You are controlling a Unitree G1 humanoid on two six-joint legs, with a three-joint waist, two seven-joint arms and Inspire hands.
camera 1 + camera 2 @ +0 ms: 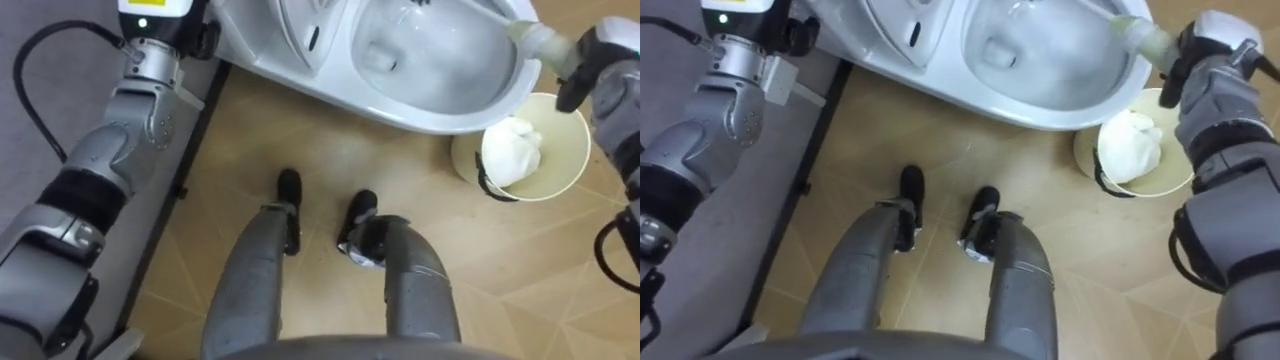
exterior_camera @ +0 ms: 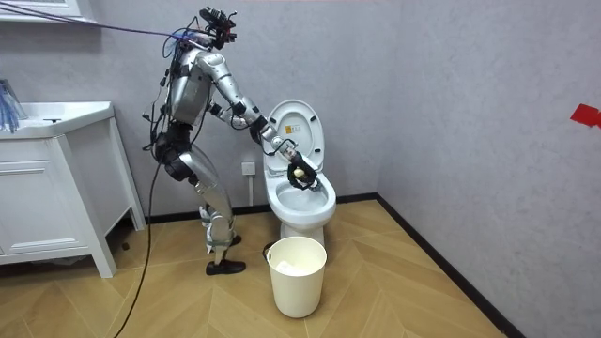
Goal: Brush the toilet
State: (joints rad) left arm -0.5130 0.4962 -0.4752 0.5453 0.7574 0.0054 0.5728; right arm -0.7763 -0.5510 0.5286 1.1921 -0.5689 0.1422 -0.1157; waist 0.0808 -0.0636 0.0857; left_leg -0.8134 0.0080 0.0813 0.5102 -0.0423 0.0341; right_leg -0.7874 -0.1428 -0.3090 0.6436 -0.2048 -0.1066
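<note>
The robot stood bent forward on the wood floor (image 1: 300, 130), and at right a cream waste bin (image 1: 562, 172) holding white paper (image 1: 512, 150) sat just beside the toilet (image 1: 440, 118). At upper right, the right hand (image 1: 598, 55) was curled round the pale toilet brush (image 1: 535, 40), which reached over the bowl. The left hand (image 1: 150, 8) met the upper left edge, so its fingers could not be told.
</note>
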